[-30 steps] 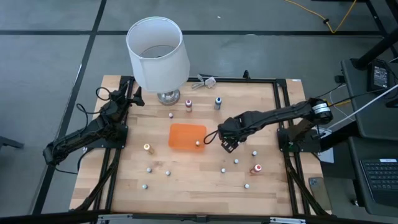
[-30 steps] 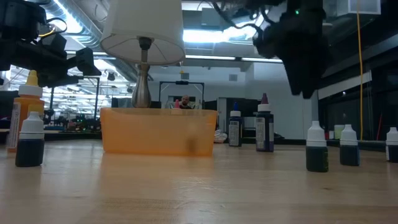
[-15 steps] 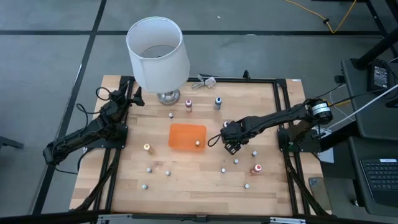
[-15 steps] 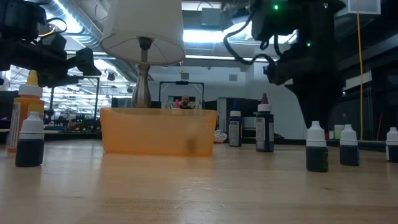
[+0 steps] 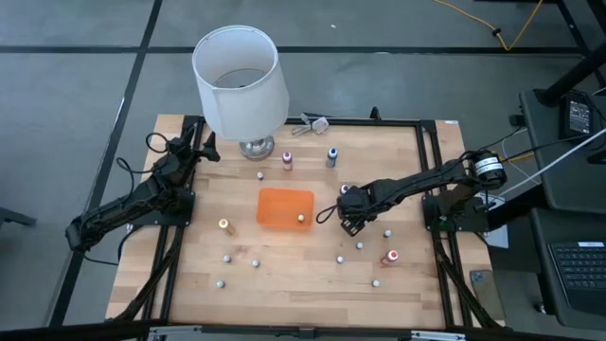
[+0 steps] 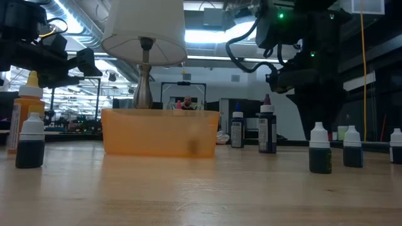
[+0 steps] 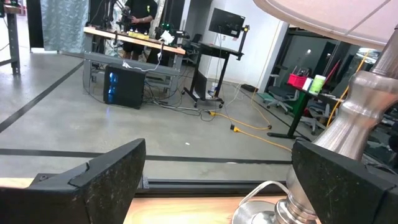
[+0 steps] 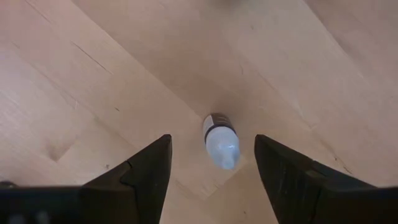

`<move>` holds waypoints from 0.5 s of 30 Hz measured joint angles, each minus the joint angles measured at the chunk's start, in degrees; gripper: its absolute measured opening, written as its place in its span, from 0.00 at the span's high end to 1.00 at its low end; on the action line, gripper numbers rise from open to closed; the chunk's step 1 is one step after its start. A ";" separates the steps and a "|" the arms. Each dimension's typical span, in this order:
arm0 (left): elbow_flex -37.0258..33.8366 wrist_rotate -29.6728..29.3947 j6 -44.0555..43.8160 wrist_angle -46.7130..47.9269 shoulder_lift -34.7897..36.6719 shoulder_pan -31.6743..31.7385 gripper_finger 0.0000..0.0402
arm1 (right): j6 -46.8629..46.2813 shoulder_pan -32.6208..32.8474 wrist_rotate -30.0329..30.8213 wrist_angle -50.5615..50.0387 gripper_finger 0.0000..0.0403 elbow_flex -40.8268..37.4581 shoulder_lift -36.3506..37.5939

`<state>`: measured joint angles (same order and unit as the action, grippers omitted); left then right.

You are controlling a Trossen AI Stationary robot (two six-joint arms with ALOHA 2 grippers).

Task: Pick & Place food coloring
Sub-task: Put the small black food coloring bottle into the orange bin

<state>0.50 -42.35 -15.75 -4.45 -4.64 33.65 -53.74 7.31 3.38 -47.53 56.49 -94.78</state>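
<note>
Food coloring bottle (image 8: 221, 140) under the right end effector (image 8: 211, 171): stands upright on the bench (image 5: 312, 270), long axis vertical, cap pointing straight up toward the wrist camera. Seen from above it shows a whitish tapered cap and a dark ring of body just beneath; body colour cannot be told.

Right end effector: both fingers spread partway, one on either side of the bottle, clear gaps on both sides, no contact, nothing held. In the high view it (image 5: 350, 216) hangs over the bench just right of the orange tray (image 5: 281, 206).

Other bottles stand scattered and upright: a white-capped one in the tray's corner (image 5: 301, 219), an orange one (image 5: 225, 226) left of the tray, a red one (image 5: 390, 257) near the right edge.

Left end effector (image 7: 217, 180): fingers wide apart, empty, parked at the bench's left rear beside the lamp (image 5: 241, 80).
</note>
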 joint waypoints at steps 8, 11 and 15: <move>0.00 -0.01 0.00 0.00 0.01 -0.02 0.03 | -0.02 0.00 -0.35 0.00 0.58 0.00 -0.02; 0.00 0.00 0.02 -0.01 0.00 -0.01 0.03 | -0.02 0.00 -0.48 -0.03 0.63 0.00 -0.02; 0.02 0.00 0.00 -0.02 0.00 0.00 0.03 | -0.02 0.00 -0.52 -0.02 0.70 0.00 -0.04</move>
<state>0.51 -42.35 -15.75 -4.47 -4.64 33.65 -53.76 7.31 2.86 -47.55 56.49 -94.83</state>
